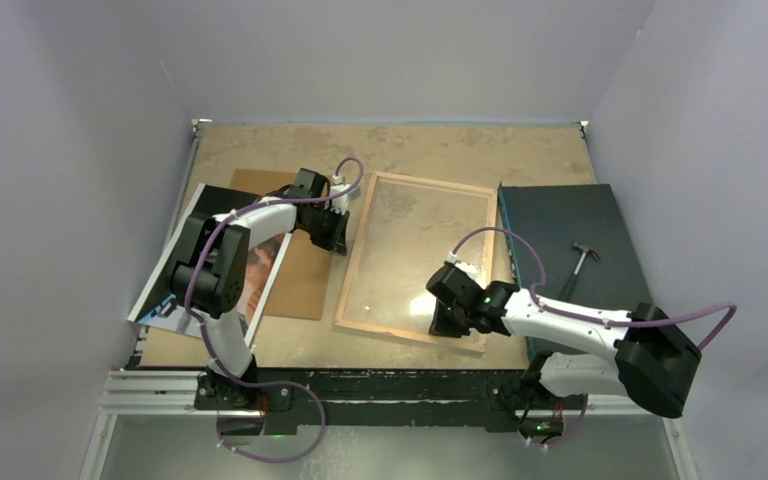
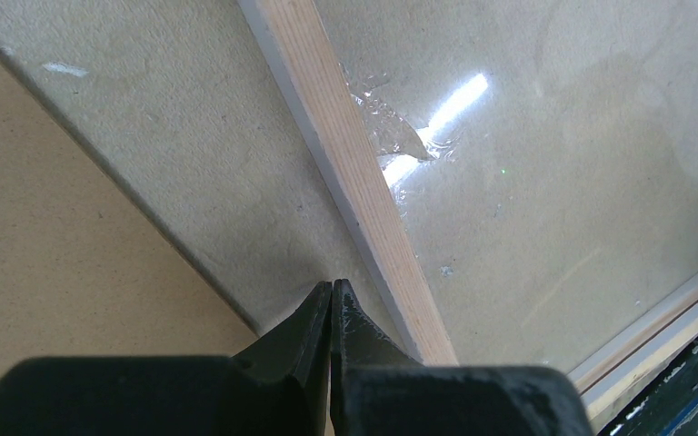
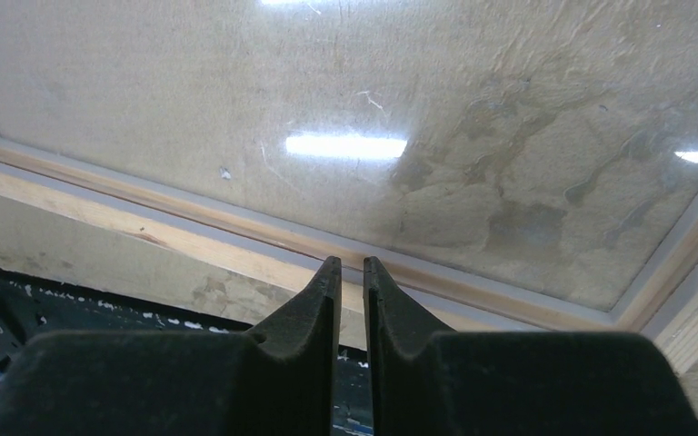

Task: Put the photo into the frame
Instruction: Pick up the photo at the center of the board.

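Note:
The frame (image 1: 352, 270) lies flat in the middle of the table, light wood side up, with a clear sheet (image 1: 420, 255) inside its rails. The photo (image 1: 262, 278) lies at the far left, largely under my left arm, showing dark and orange patches. My left gripper (image 1: 338, 240) is shut and empty; in the left wrist view its tips (image 2: 332, 283) sit just outside the frame's left rail (image 2: 345, 154). My right gripper (image 1: 447, 322) is over the near rail (image 3: 145, 232). Its fingers (image 3: 352, 262) stand a narrow gap apart with nothing between them.
A brown backing board (image 1: 305, 275) lies between the photo and the frame. A dark mat (image 1: 560, 225) with a hammer (image 1: 582, 262) on it lies at the right. The table's black front edge (image 3: 100, 309) runs just below the near rail.

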Controlling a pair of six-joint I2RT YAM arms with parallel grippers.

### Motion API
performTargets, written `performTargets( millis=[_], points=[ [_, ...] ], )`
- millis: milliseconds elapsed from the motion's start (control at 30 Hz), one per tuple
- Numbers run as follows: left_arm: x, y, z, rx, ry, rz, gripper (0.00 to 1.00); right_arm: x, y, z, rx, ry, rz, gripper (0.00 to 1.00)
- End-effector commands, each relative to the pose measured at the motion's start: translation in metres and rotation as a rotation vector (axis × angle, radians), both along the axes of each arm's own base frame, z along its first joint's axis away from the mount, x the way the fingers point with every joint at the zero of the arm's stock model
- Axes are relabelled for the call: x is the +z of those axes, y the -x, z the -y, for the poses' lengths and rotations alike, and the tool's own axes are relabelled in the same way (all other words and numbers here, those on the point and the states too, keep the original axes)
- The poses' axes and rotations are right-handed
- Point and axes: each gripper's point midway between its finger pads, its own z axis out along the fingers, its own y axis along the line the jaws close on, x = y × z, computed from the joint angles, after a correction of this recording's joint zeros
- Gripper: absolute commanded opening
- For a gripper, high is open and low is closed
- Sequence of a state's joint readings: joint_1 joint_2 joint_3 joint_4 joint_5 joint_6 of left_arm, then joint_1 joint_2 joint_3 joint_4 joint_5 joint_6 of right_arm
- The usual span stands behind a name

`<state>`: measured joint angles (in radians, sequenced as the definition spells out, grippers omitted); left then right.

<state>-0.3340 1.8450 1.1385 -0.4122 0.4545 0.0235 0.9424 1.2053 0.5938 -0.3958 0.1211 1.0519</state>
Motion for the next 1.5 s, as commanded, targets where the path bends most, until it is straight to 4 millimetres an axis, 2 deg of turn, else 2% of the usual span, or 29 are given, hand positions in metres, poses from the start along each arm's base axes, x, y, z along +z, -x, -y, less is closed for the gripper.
performTargets(
  millis=[0,367,433,500,600,767,867,1000,1133,1200,1233,1300,1367,1433,1467],
  points=[
    [0.016,-0.004,0.004,-0.019,0.039,0.052,0.00,0.000,-0.004,0.005,-0.025,0.028,0.015,0.17],
    [0.018,-0.004,0.005,-0.021,0.045,0.054,0.00,-0.021,0.000,0.017,-0.040,0.088,-0.030,0.19],
    [0.020,-0.004,0.005,-0.022,0.045,0.056,0.00,-0.015,-0.005,0.013,-0.038,0.077,-0.013,0.21],
    [0.021,-0.004,0.005,-0.022,0.045,0.059,0.00,0.000,-0.015,0.009,-0.046,0.055,0.030,0.22],
    [0.022,-0.004,0.005,-0.023,0.045,0.060,0.00,0.027,-0.045,0.015,-0.098,0.052,0.093,0.30],
    [0.025,-0.005,0.006,-0.022,0.051,0.064,0.00,0.065,-0.112,0.055,-0.250,0.110,0.236,0.38],
    [0.026,-0.007,0.007,-0.021,0.054,0.065,0.00,0.084,-0.151,0.073,-0.330,0.153,0.319,0.37],
    [0.027,-0.007,0.007,-0.022,0.056,0.064,0.00,0.096,-0.196,0.095,-0.404,0.214,0.385,0.35],
    [0.027,-0.005,0.007,-0.032,0.056,0.064,0.00,0.085,-0.230,0.109,-0.433,0.271,0.389,0.33],
    [0.028,-0.004,0.006,-0.039,0.052,0.063,0.00,0.081,-0.243,0.104,-0.425,0.262,0.388,0.33],
    [0.032,-0.004,0.005,-0.046,0.047,0.066,0.00,0.086,-0.253,0.099,-0.408,0.253,0.413,0.35],
    [0.044,-0.008,0.000,-0.053,0.032,0.082,0.00,0.099,-0.265,0.069,-0.352,0.199,0.457,0.43],
    [0.065,-0.021,-0.015,-0.032,0.018,0.111,0.00,0.113,-0.273,0.033,-0.300,0.154,0.491,0.51],
    [0.090,-0.040,-0.038,0.007,0.007,0.144,0.00,0.127,-0.282,-0.006,-0.256,0.096,0.508,0.57],
    [0.100,-0.049,-0.055,0.031,-0.004,0.151,0.00,0.127,-0.284,-0.024,-0.232,0.070,0.503,0.59]
  ],
)
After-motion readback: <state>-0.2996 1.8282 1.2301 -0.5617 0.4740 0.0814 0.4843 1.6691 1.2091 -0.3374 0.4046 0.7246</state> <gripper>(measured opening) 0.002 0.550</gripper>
